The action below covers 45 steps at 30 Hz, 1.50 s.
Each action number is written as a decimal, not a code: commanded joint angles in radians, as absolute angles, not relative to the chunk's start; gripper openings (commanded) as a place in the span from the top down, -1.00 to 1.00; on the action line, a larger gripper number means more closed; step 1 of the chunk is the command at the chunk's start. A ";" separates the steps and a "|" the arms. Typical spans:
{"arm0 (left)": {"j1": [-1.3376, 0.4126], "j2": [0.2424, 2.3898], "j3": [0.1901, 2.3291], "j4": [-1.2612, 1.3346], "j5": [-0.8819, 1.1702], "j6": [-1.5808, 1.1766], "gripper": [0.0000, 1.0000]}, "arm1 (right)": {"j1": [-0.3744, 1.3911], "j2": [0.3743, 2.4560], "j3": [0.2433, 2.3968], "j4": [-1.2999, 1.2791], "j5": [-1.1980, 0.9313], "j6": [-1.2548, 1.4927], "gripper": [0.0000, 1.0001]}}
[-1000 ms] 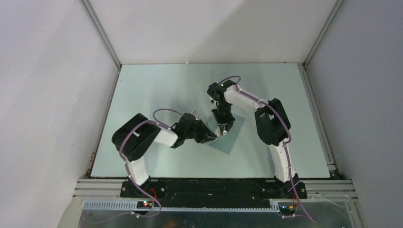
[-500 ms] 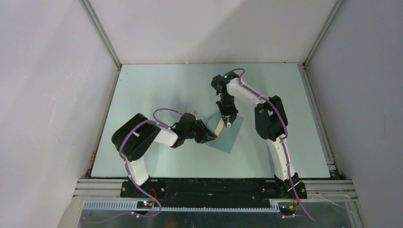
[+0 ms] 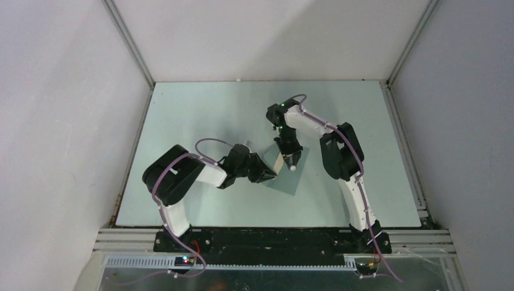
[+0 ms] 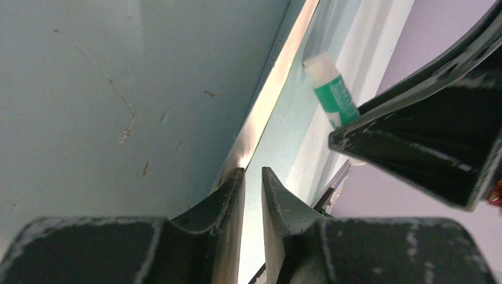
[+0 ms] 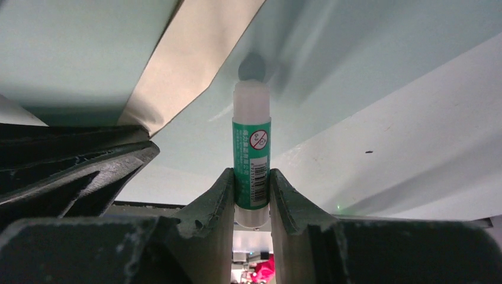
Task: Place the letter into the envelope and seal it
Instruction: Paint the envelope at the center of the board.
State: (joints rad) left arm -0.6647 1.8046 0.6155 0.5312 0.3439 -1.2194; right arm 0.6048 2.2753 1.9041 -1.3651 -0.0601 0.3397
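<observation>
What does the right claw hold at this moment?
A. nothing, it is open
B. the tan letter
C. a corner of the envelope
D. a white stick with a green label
D: the right wrist view shows the white stick clamped between the fingers of the right claw.

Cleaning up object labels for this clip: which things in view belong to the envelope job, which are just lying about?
Job: envelope; tan sheet, possibly the letter, under left gripper fingertips; glue stick, in right gripper jaws.
Lying about: no loose item seen; only the table.
</observation>
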 commanded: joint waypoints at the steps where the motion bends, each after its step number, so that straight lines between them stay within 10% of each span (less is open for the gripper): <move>1: -0.655 1.807 0.591 0.436 0.294 -1.165 0.51 | 0.643 2.196 1.856 -1.354 -0.094 0.326 1.00; 21: -0.651 1.800 0.571 0.463 0.297 -1.175 0.51 | 0.637 2.150 1.917 -1.439 -0.072 0.324 1.00; 45: -0.650 1.161 0.691 0.062 0.265 -0.514 -0.05 | 0.367 1.596 1.369 -1.047 -0.887 0.667 1.00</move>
